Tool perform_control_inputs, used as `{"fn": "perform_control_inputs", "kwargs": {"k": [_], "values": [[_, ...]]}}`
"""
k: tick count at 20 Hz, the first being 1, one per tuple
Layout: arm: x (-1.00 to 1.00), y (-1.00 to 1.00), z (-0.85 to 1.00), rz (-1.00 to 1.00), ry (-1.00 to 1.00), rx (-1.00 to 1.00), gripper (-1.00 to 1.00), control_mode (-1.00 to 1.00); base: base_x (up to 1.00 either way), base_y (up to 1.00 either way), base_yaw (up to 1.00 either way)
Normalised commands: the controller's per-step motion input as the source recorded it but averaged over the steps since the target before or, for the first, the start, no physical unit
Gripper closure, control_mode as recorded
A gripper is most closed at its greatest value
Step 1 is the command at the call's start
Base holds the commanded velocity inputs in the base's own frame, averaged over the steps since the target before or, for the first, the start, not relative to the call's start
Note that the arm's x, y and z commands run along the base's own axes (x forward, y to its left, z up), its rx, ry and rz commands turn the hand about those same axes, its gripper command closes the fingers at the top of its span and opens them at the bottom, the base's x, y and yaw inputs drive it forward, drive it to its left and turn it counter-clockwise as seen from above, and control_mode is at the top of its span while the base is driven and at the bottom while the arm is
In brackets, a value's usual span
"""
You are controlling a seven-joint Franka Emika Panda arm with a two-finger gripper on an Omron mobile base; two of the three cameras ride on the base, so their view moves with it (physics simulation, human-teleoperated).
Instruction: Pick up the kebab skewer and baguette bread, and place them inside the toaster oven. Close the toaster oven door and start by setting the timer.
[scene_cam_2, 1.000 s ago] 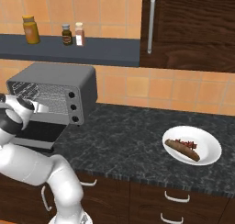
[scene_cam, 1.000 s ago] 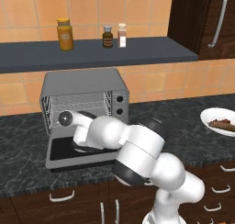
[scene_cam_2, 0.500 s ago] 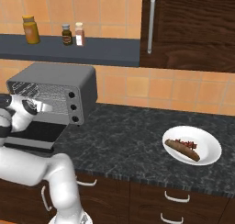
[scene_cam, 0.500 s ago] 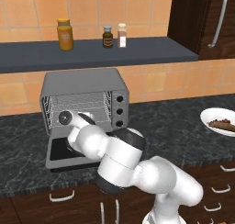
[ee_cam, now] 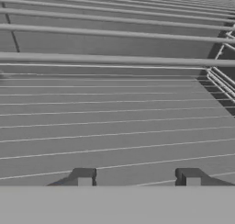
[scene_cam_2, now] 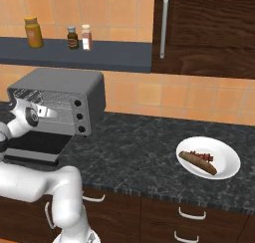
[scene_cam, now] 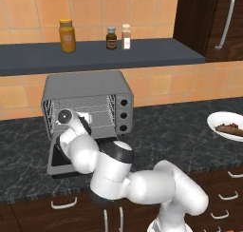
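Observation:
The toaster oven [scene_cam: 88, 91] [scene_cam_2: 60, 90] stands on the counter with its toaster oven door [scene_cam: 59, 160] [scene_cam_2: 31, 150] dropped open. My gripper [scene_cam: 88, 118] [scene_cam_2: 50, 111] [ee_cam: 137, 178] reaches into the oven mouth, just above a wire rack [ee_cam: 114, 126]. Its fingertips [ee_cam: 85, 177] stand apart with nothing between them. Far to the right, a white plate [scene_cam_2: 226, 160] [scene_cam: 219, 119] holds the baguette bread [scene_cam_2: 198, 162], with the kebab skewer [scene_cam_2: 201, 155] [scene_cam: 231, 128] just behind it.
A dark shelf [scene_cam: 142, 53] above the oven carries an orange jar [scene_cam: 67, 35] and two small spice bottles [scene_cam: 118, 37]. A dark cabinet [scene_cam_2: 209, 28] hangs at upper right. Black stone counter [scene_cam_2: 134, 147] lies open between oven and plate.
My arm has folded in closer to the oven, the elbow swinging low in front of the door. The hand has stayed at the oven mouth, edging slightly inward.

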Motion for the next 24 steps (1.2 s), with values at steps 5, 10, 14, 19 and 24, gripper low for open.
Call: {"fn": "perform_control_inputs", "kwargs": {"k": [5,10,14,19,24], "values": [[-0.93,0.0,-0.7,0.06,0.15,-0.02,-1.0,-1.0,0.0,0.0,0.0],[-1.0,0.01,-0.24,0.03,0.2,0.0,-1.0,-1.0,0.0,0.0,0.0],[-1.0,0.0,-0.01,0.03,0.25,0.0,-1.0,-1.0,0.0,0.0,0.0],[-0.98,-0.08,0.43,0.03,0.11,0.01,-1.0,-1.0,0.0,0.0,0.0],[-0.98,-0.51,1.0,0.0,0.0,0.08,-1.0,-1.0,0.0,0.0,0.0]]}}
